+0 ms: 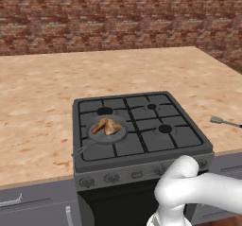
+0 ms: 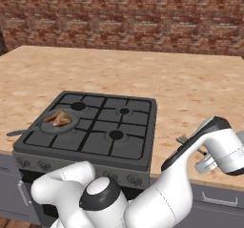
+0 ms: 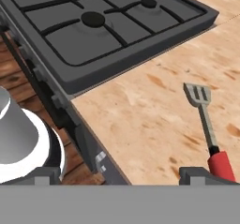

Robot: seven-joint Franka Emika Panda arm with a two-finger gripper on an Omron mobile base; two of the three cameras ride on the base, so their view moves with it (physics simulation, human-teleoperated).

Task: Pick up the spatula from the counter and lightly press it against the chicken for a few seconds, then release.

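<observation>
Pale speckled counter (image 3: 140,120) runs along the right side of the stove (image 3: 93,35), and the spatula (image 3: 207,129) lies flat on it, apart from the stove's edge. Its slotted metal head points away from the camera on the hand and its red handle lies nearest to it. It looks light and stiff: a thin flat head, a slim bare shaft and a thicker red grip. The shaft is probably too narrow and slick to pinch well, so the red handle is the place to take hold — likely around its middle, with the jaws astride it and lowered almost to the counter, since nothing lifts the tool off the surface. Held that far back, the long tool may pivot in the grip when its head meets resistance, so the hold should be firm and the press gentle. The chicken (image 1: 106,126) sits in a small grey pan (image 1: 124,131) on the front left burner, well apart from the spatula and across the stove from it. The end effector (image 3: 124,175) hovers low over the counter's front edge with its jaws spread wide and nothing between them, and one of its dark fingertips (image 3: 201,175) shows just beside the red handle.
</observation>
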